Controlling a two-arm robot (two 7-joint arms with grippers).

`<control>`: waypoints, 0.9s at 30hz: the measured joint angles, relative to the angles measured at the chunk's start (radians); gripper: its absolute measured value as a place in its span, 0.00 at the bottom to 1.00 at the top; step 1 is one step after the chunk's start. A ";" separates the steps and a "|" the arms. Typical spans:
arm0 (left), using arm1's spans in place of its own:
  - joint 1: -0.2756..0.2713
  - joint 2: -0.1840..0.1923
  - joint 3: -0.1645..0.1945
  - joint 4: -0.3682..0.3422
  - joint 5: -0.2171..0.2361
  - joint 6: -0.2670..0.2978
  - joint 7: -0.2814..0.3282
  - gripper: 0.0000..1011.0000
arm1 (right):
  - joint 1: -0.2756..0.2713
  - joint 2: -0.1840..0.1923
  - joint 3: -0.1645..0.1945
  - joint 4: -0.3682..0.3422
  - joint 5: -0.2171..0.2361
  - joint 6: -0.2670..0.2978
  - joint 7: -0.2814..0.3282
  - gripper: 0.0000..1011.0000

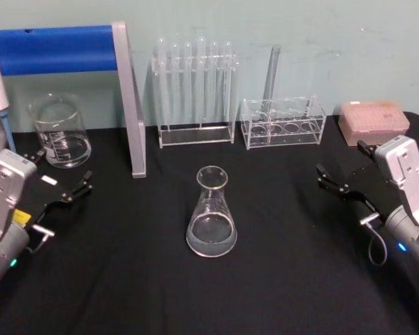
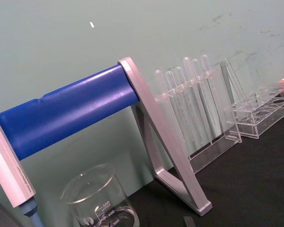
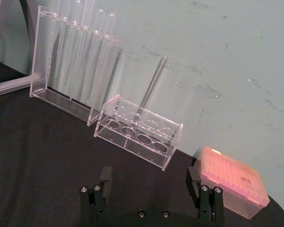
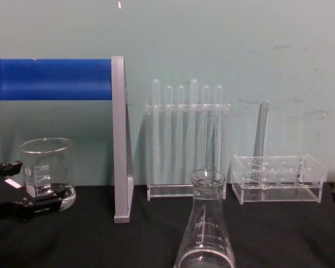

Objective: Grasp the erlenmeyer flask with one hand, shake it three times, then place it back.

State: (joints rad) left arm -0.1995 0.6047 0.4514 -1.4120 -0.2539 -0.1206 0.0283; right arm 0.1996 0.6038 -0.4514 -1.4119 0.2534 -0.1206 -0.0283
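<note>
The erlenmeyer flask [image 1: 211,213] stands upright on the black table, midway between my two arms, with a little clear liquid at its base. In the chest view the flask [image 4: 205,237] is close in front, low and centre. My left gripper [image 1: 63,171] rests open at the table's left, well apart from the flask and just in front of a beaker. It also enters the chest view at the left edge as the left gripper [image 4: 25,187]. My right gripper [image 1: 342,164] sits open at the right, also far from the flask. In the right wrist view the right gripper [image 3: 149,182] holds nothing.
A glass beaker [image 1: 59,130] stands back left beside a grey stand with a blue bar [image 1: 129,105]. Behind the flask are a test tube rack [image 1: 194,91] and a low clear rack [image 1: 283,122] holding a glass rod. A pink tip box [image 1: 373,120] sits back right.
</note>
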 joint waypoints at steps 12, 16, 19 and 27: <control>0.000 0.000 0.000 0.000 0.000 0.000 0.000 0.99 | 0.000 0.001 0.000 0.000 0.001 0.000 0.000 0.99; 0.000 0.000 0.000 0.000 0.000 0.000 0.000 0.99 | 0.000 0.001 0.000 0.000 0.001 0.000 0.000 0.99; 0.000 0.000 0.000 0.000 0.000 0.000 0.000 0.99 | 0.000 0.001 0.000 0.000 0.001 0.000 0.000 0.99; 0.000 0.000 0.000 0.000 0.000 0.000 0.000 0.99 | 0.000 0.001 0.000 0.000 0.001 0.000 0.000 0.99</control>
State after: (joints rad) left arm -0.1995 0.6047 0.4514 -1.4120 -0.2539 -0.1206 0.0283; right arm 0.1995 0.6047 -0.4514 -1.4119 0.2539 -0.1206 -0.0283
